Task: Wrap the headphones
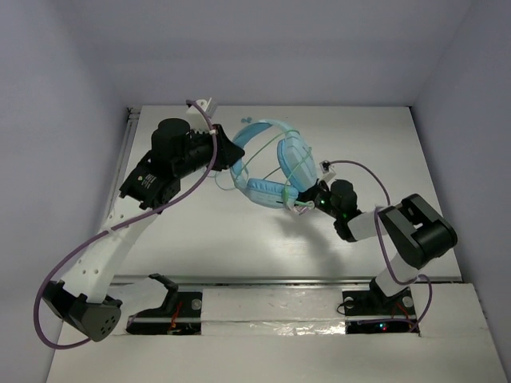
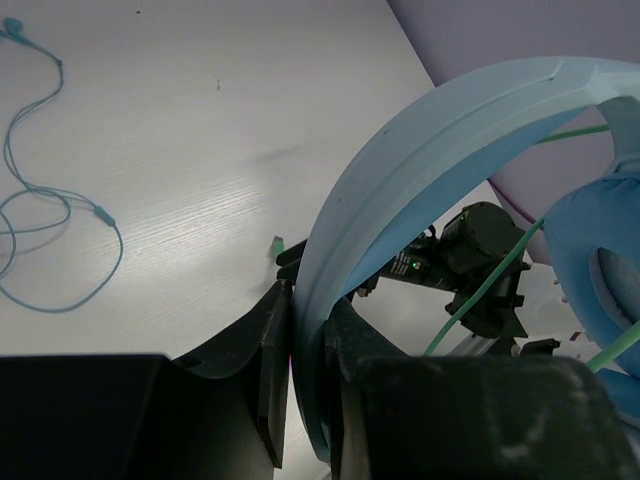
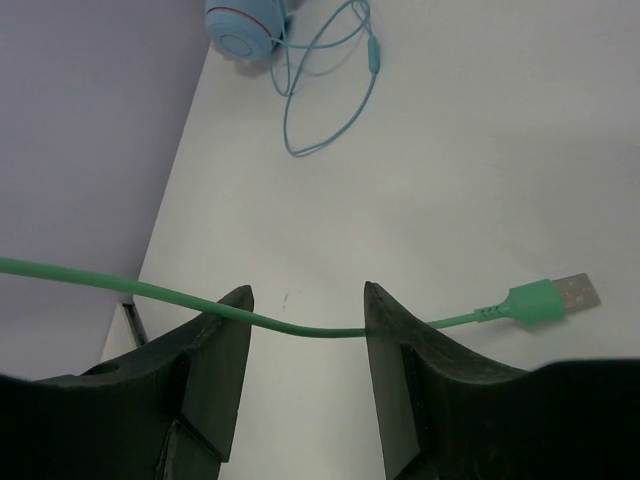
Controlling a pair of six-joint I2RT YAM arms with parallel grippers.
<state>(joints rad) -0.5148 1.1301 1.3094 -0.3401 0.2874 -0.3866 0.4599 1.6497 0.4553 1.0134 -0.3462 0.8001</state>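
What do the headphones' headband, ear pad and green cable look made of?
Headband: likely hard plastic, smooth matte light blue.
Ear pad: probably leatherette over foam, puffy, slightly textured.
Green cable: rubbery jacket, thin, sags in a curve.

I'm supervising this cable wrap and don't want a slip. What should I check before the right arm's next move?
1. Left gripper shut on the headband of the headphones: ok.
2. Green cable runs between the right gripper's fingers: ok.
3. Right gripper closed on the cable: not ok, jaws stand open.
4. Plug free, not snagged: ok.
5. Earbuds lying apart from the green cable: ok.
6. Loops across the cups tight: cannot tell.
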